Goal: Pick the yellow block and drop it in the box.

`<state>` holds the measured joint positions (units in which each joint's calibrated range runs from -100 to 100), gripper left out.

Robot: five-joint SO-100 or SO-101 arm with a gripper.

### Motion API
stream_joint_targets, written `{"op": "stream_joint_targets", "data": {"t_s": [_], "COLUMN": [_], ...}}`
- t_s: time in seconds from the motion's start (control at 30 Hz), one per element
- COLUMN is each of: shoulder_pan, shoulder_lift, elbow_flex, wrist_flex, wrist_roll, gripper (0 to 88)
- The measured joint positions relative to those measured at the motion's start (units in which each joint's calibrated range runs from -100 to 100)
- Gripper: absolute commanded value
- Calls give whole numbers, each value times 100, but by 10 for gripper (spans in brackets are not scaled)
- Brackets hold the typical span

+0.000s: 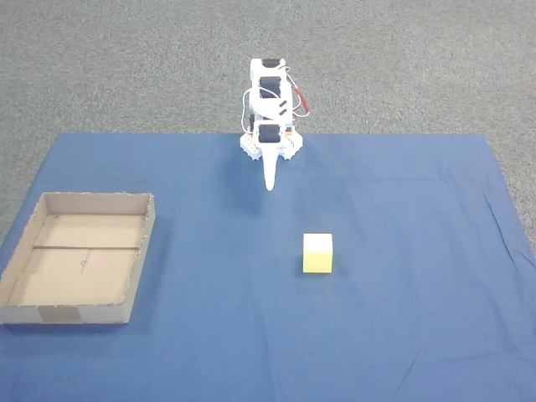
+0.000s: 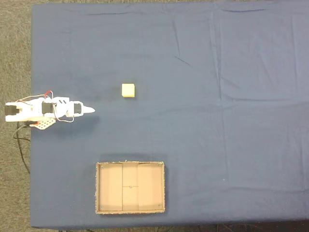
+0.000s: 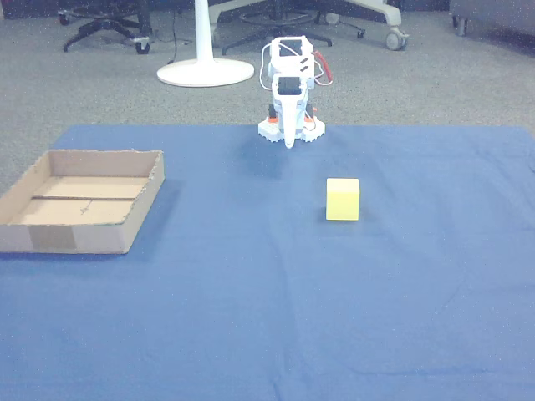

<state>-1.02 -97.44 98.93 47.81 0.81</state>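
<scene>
The yellow block point(image 1: 317, 253) rests on the blue cloth, right of centre in a fixed view; it also shows as a small cube point(image 2: 128, 90) from above and in the other view point(image 3: 343, 199). The cardboard box point(image 1: 139, 251) lies at the left, its floor bare with a seam across it; it is seen too from above point(image 2: 98, 188) and in the other view point(image 3: 142, 213). My white arm is folded at the cloth's far edge. Its gripper point(image 1: 270, 183) point(image 2: 91, 110) point(image 3: 289, 140) is shut, points down at the cloth and holds nothing, well short of the block.
The blue cloth point(image 1: 402, 335) covers the work area, with grey carpet around it. Chair bases and a white round stand point(image 3: 205, 71) sit on the floor behind the arm. Wide open cloth lies between the arm, block and box.
</scene>
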Motion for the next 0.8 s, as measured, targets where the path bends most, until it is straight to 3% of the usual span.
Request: {"op": "stream_joint_targets", "data": {"t_s": [0.8], "shoulder_pan": [16], "shoulder_lift": [0], "elbow_flex": [0], "wrist_flex": [0], "wrist_roll": [0], "gripper": [2]}}
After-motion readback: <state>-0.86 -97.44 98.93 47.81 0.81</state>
